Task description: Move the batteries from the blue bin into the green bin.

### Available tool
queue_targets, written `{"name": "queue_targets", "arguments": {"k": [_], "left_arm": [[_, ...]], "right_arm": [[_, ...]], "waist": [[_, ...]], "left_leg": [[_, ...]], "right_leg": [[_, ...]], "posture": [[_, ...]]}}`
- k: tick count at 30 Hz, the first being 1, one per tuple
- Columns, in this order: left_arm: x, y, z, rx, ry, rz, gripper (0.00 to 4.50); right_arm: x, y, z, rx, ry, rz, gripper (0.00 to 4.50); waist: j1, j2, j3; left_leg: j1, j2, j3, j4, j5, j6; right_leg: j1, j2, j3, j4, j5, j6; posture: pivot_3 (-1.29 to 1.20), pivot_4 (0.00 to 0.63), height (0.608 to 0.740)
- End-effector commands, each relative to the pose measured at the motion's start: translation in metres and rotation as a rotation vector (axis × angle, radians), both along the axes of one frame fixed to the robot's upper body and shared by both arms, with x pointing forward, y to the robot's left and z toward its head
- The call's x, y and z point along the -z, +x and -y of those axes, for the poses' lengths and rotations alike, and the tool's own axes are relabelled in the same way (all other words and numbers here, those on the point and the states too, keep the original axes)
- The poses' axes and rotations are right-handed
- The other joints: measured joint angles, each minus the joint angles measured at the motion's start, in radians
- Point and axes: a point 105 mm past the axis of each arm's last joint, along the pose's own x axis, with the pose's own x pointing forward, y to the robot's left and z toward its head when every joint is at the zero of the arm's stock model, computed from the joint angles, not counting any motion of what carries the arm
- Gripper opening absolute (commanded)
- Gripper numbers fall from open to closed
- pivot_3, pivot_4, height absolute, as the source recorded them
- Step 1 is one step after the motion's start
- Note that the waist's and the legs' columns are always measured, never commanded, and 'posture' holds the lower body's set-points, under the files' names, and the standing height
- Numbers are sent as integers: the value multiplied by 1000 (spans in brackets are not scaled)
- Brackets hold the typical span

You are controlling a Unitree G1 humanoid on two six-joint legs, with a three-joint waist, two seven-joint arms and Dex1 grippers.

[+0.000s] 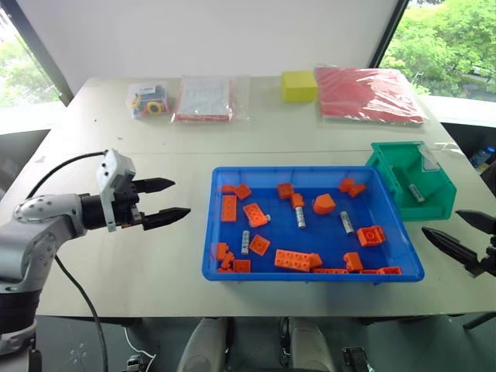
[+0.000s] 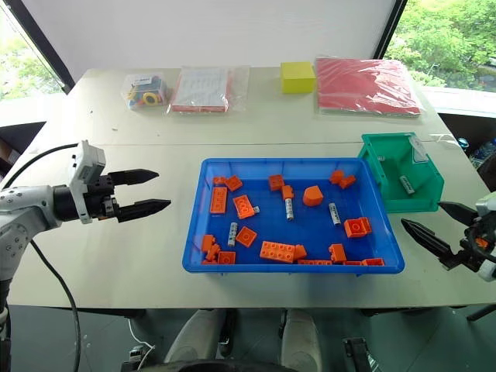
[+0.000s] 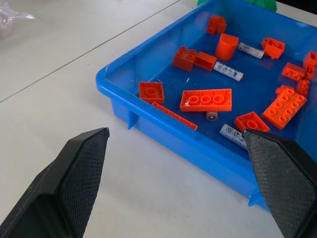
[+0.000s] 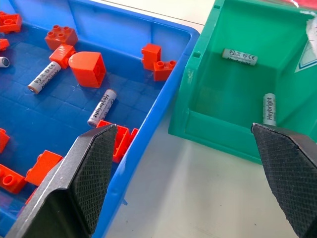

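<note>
Head views: saw silver-grey cylindrical batteries (image 2: 288, 209) among orange toy bricks (image 2: 278, 250) in shallow bright-blue plastic bin (image 2: 194, 225) on pale worktop (image 2: 139, 232); small deep green plastic bin (image 2: 422, 198) alongside. Left wrist: left gripper (image 3: 181, 186) jaws spread, empty, beside blue bin. Right wrist: right gripper (image 4: 190, 181) jaws spread, empty; two batteries already in green. Best gripped crosswise, clear of bricks.
</note>
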Motion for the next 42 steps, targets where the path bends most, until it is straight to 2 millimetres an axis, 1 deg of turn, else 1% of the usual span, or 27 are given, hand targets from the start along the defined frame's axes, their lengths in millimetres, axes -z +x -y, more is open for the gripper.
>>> {"name": "queue_targets", "arguments": {"k": [1,6,14,18,19,20,23,24,26,27,28,29,32,34,37,42], "left_arm": [[-17,-2,1,14,9,62,4500],[-18,2,0,-14,5,68,4500],[-18,2,5,-5,16,84,4500],[-23,0,10,3,-16,102,4500],[-23,-2,11,11,-18,99,4500],[-22,-4,12,22,-15,94,4500],[-24,-11,12,43,-13,81,4500],[-25,-12,13,50,-14,79,4500],[-29,-15,15,83,-17,67,4500],[-30,-16,16,91,-18,63,4500],[-30,-19,18,123,-4,57,4500],[-30,-21,20,146,6,53,4500],[-29,-29,25,227,36,33,4500],[-29,-31,27,254,42,26,4500],[-31,-36,29,302,55,14,4500],[-30,-37,30,310,64,20,4500]], "right_arm": [[-8,2,-3,-9,-16,34,4442],[-6,2,-6,-11,-18,28,4442],[-8,2,-2,4,-41,25,4442],[-17,8,-3,-13,-57,28,4442],[-21,10,-7,-29,-41,28,4442],[-24,13,-14,-52,-22,19,4442],[-32,22,-41,-148,-87,15,4442],[-34,25,-46,-162,-102,17,4442],[-38,36,-61,-187,-76,28,4442],[-39,39,-65,-191,-67,29,4442],[-37,46,-80,-218,-44,20,4442],[-35,51,-90,-235,-32,11,4442],[-21,73,-135,-304,13,-39,4442],[-18,83,-155,-321,44,-54,4442],[-6,96,-193,-345,125,-124,4442],[11,111,-236,-348,168,-234,4442]], "waist": [[0,0,0],[1,0,0],[0,0,0],[-1,-1,0],[-1,-1,1],[-1,-2,1],[-3,-1,1],[-3,-2,2],[-1,-4,3],[-2,-4,4],[-2,-5,4],[-2,-5,4],[-7,-9,6],[-7,-9,7],[-3,-10,7],[-4,-11,8]], "left_leg": [[0,0,0,0,0,0],[0,0,0,0,0,0],[0,0,1,0,0,1],[0,0,1,0,0,1],[1,0,1,0,0,1],[1,0,1,0,0,1],[1,0,2,0,0,1],[1,0,2,0,0,1],[1,1,1,0,0,1],[1,1,1,0,0,1],[1,1,1,0,0,1],[1,1,1,0,0,1],[1,1,2,0,0,1],[0,1,2,0,0,1],[-3,0,1,0,1,1],[-6,-1,2,0,1,1]], "right_leg": [[0,0,0,0,0,0],[0,0,0,0,0,0],[0,1,0,0,0,0],[0,0,0,0,0,0],[0,0,0,0,1,0],[0,1,0,0,1,0],[0,0,0,1,1,-2],[0,0,0,1,1,-2],[-1,0,0,1,1,-2],[0,0,0,2,1,-2],[-1,1,0,1,1,-2],[0,0,0,1,1,-2],[-1,0,0,1,3,-5],[-2,0,0,1,4,-6],[-5,1,0,2,4,-6],[-8,1,0,3,5,-6]], "posture": [[0,150,692],[0,150,692],[0,150,692],[0,150,692],[0,150,692],[0,150,692],[0,150,692],[0,150,692],[0,150,692],[0,150,692],[0,150,692],[0,150,692],[0,150,692],[0,150,692],[0,150,692],[0,150,692]]}}
